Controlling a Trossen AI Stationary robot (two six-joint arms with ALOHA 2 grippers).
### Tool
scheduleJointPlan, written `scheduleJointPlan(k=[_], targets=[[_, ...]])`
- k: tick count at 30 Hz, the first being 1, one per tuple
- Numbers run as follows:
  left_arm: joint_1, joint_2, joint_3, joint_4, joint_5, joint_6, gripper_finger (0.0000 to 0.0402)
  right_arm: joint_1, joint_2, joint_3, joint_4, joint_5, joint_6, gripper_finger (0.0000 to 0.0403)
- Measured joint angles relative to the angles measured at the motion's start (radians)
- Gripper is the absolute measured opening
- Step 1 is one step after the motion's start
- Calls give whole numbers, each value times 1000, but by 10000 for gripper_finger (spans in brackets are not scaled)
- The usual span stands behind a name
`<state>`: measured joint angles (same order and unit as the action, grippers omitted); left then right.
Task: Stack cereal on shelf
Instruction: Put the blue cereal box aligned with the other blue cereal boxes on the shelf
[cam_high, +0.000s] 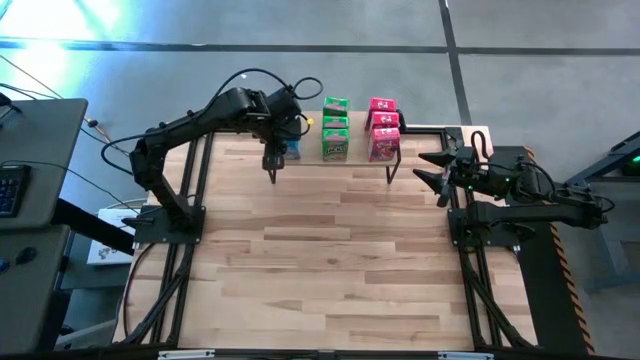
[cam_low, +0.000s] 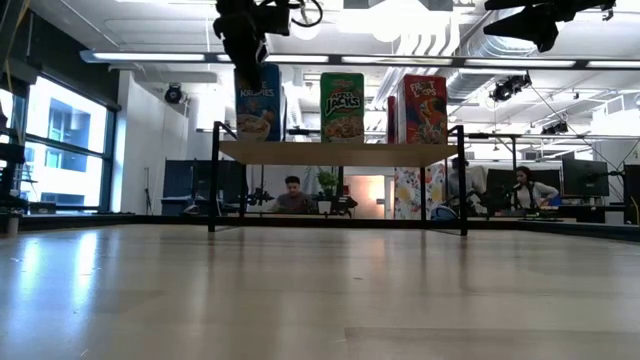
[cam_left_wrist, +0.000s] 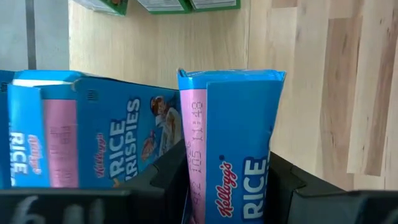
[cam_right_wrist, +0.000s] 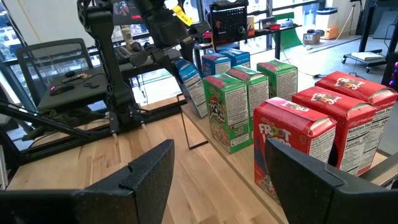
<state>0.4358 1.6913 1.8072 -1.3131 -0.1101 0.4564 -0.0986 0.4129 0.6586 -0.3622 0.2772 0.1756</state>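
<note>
The shelf (cam_high: 340, 160) stood at the far edge of the surface (cam_high: 320, 260), and nearly everything that could block a pincer sat on it. Green boxes (cam_right_wrist: 249, 99) and red boxes (cam_right_wrist: 323, 124) packed its middle and right-hand end. At its other end the left pincer (cam_left_wrist: 227, 180) gripped a blue box (cam_left_wrist: 233, 143) just beside two more blue boxes (cam_left_wrist: 81, 130). In front of the shelf the wooden surface lay open.

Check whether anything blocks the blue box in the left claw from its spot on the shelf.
Nothing visible does. The left claw holds the blue box tilted at the shelf's front edge, beside the other blue boxes; the green boxes stand apart.
</note>
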Motion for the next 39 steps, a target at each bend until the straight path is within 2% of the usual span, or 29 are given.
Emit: scheduleJointPlan(k=[25,35,39], targets=[[2,14,1,-4,8,-6,134,0,0,0,0,0,0,242],[2,19,-2,-13,-18,2,209,0,0,0,0,0,0,242],[2,19,-2,-11,-27,18,227,0,0,0,0,0,0,242]])
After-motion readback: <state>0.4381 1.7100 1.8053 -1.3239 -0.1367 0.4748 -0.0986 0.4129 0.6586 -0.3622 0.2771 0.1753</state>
